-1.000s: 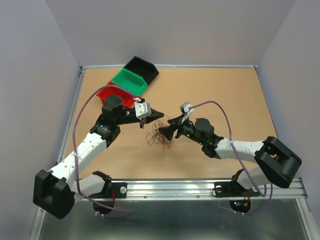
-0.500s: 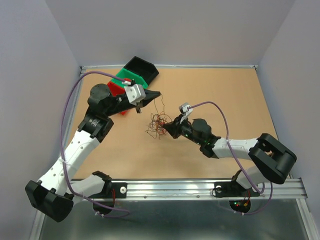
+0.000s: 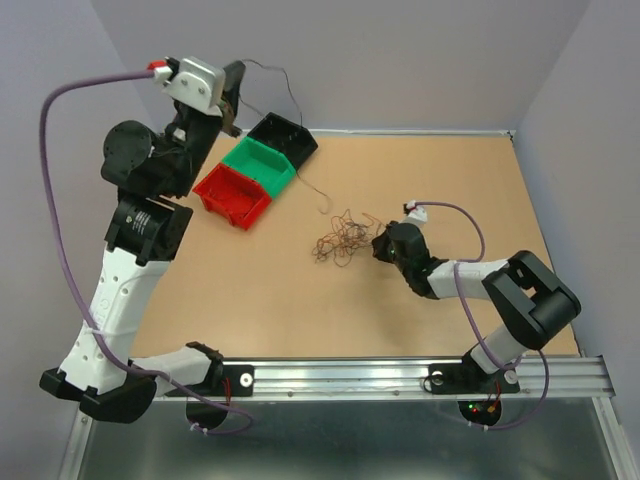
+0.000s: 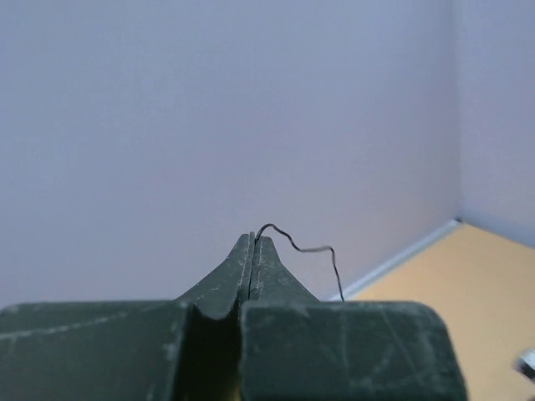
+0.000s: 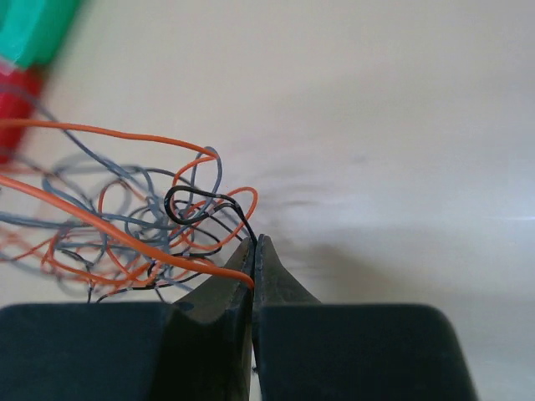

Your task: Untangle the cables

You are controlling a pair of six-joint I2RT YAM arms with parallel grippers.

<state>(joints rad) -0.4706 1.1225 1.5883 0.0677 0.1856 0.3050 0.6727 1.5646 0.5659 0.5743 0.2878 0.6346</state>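
The cables (image 3: 340, 240) are a small tangle of thin orange, red and dark wires on the brown table, seen close in the right wrist view as cables (image 5: 125, 225). My right gripper (image 3: 379, 243) lies low at the tangle's right edge. This right gripper (image 5: 255, 242) is shut on a black wire and an orange wire. My left gripper (image 3: 238, 75) is raised high at the back left, above the bins. The same left gripper (image 4: 253, 238) is shut on one thin dark wire (image 4: 309, 248), which arcs away as a dark wire (image 3: 290, 95) and drops towards the table.
Three small bins stand in a diagonal row at the back left: black bin (image 3: 283, 137), green bin (image 3: 258, 163), red bin (image 3: 230, 195). Grey walls close the table on three sides. The green bin (image 5: 33, 25) and red bin (image 5: 17, 92) show blurred beyond the tangle.
My left arm has risen high and back-left, drawing one dark wire out of the tangle. My right gripper has shut on wires and slid right, dragging the tangle with it.
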